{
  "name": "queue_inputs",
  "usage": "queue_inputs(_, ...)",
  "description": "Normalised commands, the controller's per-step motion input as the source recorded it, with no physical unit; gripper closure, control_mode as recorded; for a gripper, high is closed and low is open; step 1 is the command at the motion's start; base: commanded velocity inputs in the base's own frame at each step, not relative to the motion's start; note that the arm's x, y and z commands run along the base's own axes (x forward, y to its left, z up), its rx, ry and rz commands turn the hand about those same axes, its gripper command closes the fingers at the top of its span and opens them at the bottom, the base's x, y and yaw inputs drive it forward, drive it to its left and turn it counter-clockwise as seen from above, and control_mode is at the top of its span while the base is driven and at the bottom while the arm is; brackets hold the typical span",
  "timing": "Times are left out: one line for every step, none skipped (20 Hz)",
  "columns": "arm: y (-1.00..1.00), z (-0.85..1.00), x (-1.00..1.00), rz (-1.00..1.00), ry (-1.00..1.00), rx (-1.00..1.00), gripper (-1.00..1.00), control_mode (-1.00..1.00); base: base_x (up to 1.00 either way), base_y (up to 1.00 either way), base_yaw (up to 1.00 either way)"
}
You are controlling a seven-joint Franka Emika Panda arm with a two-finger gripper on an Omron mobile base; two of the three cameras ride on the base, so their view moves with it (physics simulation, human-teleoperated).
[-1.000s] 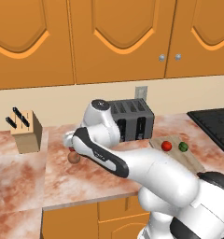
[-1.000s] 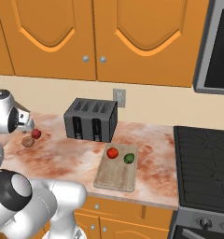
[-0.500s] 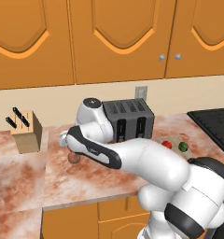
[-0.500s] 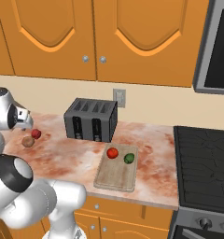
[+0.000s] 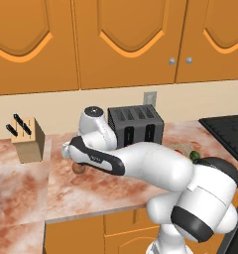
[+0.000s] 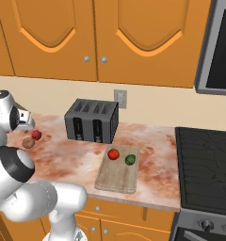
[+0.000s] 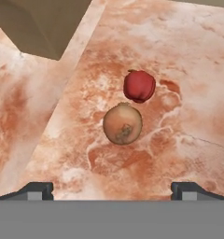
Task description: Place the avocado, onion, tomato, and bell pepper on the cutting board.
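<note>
Gripper hangs above the left stretch of the marbled countertop, jaws spread as wide as they go, nothing between them. In the hand view the two dark fingertips sit far apart at the bottom edge, with bare counter in the gap.

Onion lies on the counter below the hand, tan and dull-skinned, clear of both tips. The bell pepper (dark red, lumpy) sits just beside it, on its far side as the right base view shows; the two look close to touching, contact not certain. In the right base view the onion and pepper lie at the far left of the counter, well apart from the cutting board.

On the board: tomato and avocado, side by side near its far edge, tomato to the left.

Toaster stands against the wall between the loose pair and the board. Knife block at the far left in the left base view; its corner shows at the top of the hand view. Stovetop to the right of the board.
</note>
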Motion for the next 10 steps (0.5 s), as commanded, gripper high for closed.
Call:
queue_inputs(0.05, -0.13, 0.11, 0.03, 0.0, -0.03, -1.0, -1.0, 0.0, 0.0, 0.0)
queue_inputs(0.05, -0.13, 0.14, 0.03, 0.0, -0.03, -1.0, -1.0, 0.0, 0.0, 0.0)
queue_inputs(0.04, -0.13, 0.14, 0.03, 0.0, -0.03, -1.0, -1.0, 0.0, 0.0, 0.0)
queue_inputs(0.03, -0.14, 0.14, 0.03, 0.0, -0.03, -1.0, -1.0, 0.0, 0.0, 0.0)
queue_inputs(0.01, -0.14, 0.14, 0.03, 0.0, -0.02, -1.0, -1.0, 0.0, 0.0, 0.0)
queue_inputs(0.0, -0.12, 0.14, 0.03, 0.0, -0.02, -1.0, -1.0, 0.0, 0.0, 0.0)
queue_inputs(0.0, -0.11, 0.15, 0.03, 0.0, -0.01, -1.0, -1.0, 0.0, 0.0, 0.0)
queue_inputs(0.0, -0.11, 0.17, 0.04, 0.0, 0.0, -1.0, -1.0, 0.0, 0.0, 0.0)
queue_inputs(0.0, -0.11, 0.17, 0.04, 0.0, 0.0, -1.0, -1.0, 0.0, 0.0, 0.0)
queue_inputs(0.0, -0.14, 0.2, 0.04, 0.0, 0.0, -1.0, -1.0, 0.0, 0.0, 0.0)
